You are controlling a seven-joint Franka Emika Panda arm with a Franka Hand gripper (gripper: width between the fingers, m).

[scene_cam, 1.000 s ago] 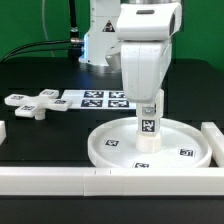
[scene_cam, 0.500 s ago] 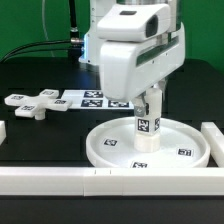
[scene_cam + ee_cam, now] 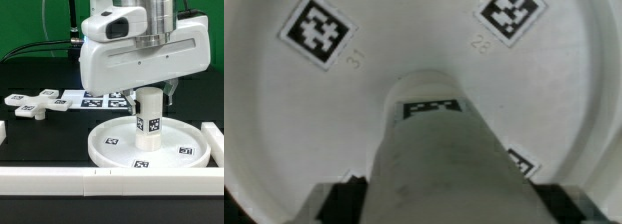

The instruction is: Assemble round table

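Closely, the pincer (image 3: 150,97) flanks the upright post (image 3: 149,120) on the disc (image 3: 190,138); clamped or not, unclear.

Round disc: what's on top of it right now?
The stubby post stands upright near the middle of the round disc, the claw shut on its top. The disc surface around the post's base is in view, so its seating can be seen.

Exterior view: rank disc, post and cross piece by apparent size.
1. round disc, clearly largest.
2-3. post and cross-shaped piece look about alike. The cross-shaped piece lies farther back, so I won't rank these two.
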